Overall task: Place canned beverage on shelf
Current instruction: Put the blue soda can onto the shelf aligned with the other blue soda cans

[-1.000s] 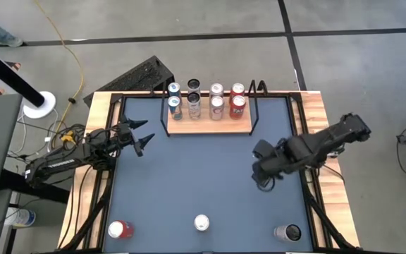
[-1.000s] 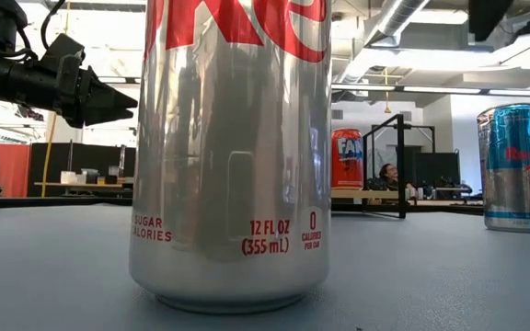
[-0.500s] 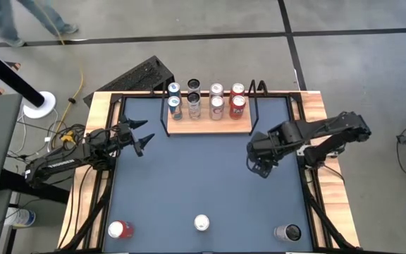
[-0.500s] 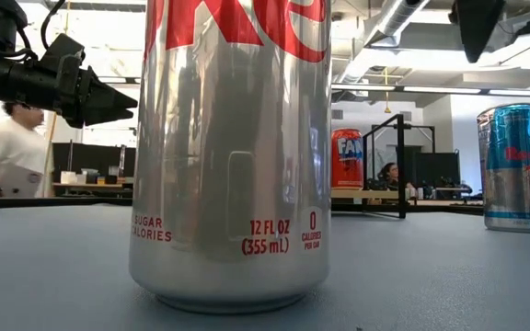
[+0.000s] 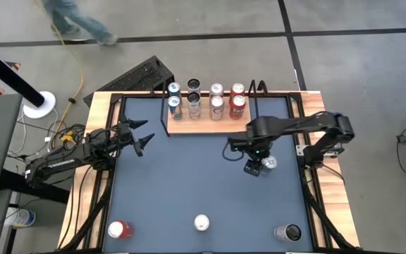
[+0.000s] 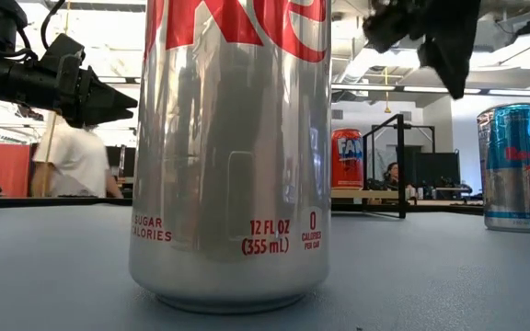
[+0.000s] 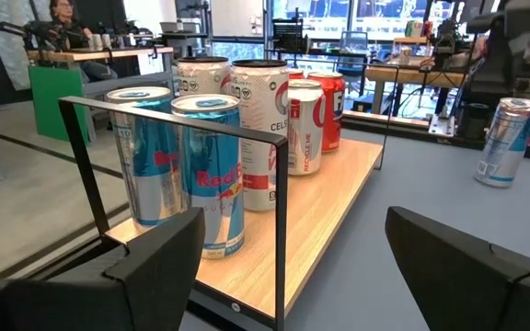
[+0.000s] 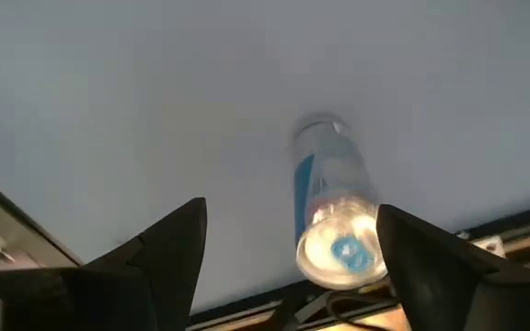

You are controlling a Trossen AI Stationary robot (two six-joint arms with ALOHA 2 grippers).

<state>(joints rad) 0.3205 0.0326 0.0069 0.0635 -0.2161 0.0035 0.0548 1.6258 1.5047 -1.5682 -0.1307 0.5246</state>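
Note:
A blue-and-silver can [image 5: 268,163] stands upright on its base on the grey-blue tabletop, right of centre; it also shows in the right wrist view [image 8: 334,221] and the low view [image 6: 513,165]. My right gripper [image 5: 249,149] hangs well above the table beside this can, pointing down and open [image 8: 293,248], touching nothing. The shelf [image 5: 210,125], a light-wood board in a black rail frame, sits at the far edge and carries several upright cans [image 7: 247,138]. My left gripper [image 5: 141,137] waits open and level, left of the shelf.
Along the near edge stand a red can [image 5: 120,229], a silver can [image 5: 201,223] that fills the low view [image 6: 233,156], and a dark-topped can [image 5: 287,232]. The shelf's black rail [image 7: 279,230] stands in front of my left gripper. A person [image 6: 76,161] walks behind the table.
My right gripper has moved slightly sideways, sinking a little and rolling about its own axis; it now hangs beside the blue-and-silver can, which has not moved. A person has walked across the room behind.

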